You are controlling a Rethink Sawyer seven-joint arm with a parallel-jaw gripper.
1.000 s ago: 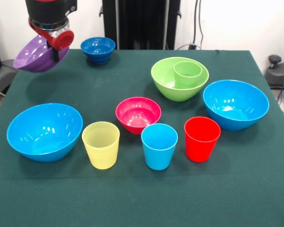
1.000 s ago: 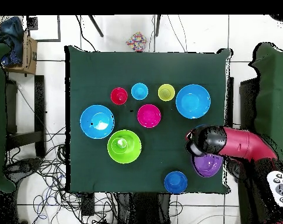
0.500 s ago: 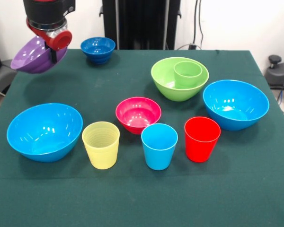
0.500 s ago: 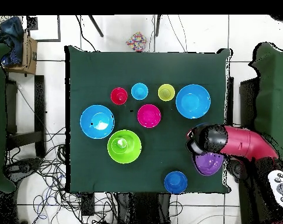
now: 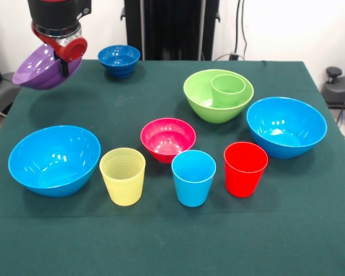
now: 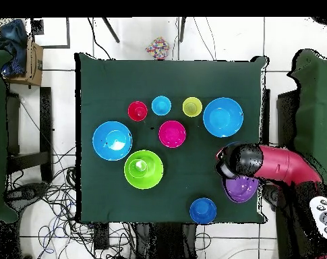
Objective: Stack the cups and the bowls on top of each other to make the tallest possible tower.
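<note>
My gripper (image 5: 64, 64) is shut on the rim of the wide purple bowl (image 5: 41, 68) and holds it tilted in the air over the table's far left corner; from above the bowl (image 6: 241, 189) shows under the arm. The lime-green bowl (image 5: 202, 99) stands towards the back, right of centre, with the green cup (image 5: 228, 89) inside it. Two light blue bowls sit at front left (image 5: 53, 159) and at right (image 5: 286, 126). The pink-red bowl (image 5: 168, 138) is in the middle. The dark blue bowl (image 5: 119, 60) is at the far edge. Yellow (image 5: 122, 175), light blue (image 5: 193, 177) and red (image 5: 245, 168) cups stand in a front row.
The green cloth-covered table (image 5: 161, 241) has bare cloth along its front edge. The black pedestal (image 5: 171, 29) rises behind the far edge. Other green-covered tables stand at both sides of the table in the overhead view (image 6: 317, 94), and cables lie on the floor (image 6: 44, 195).
The purple bowl in my gripper has shifted a little to the left in the front view. Everything on the table has stayed where it was.
</note>
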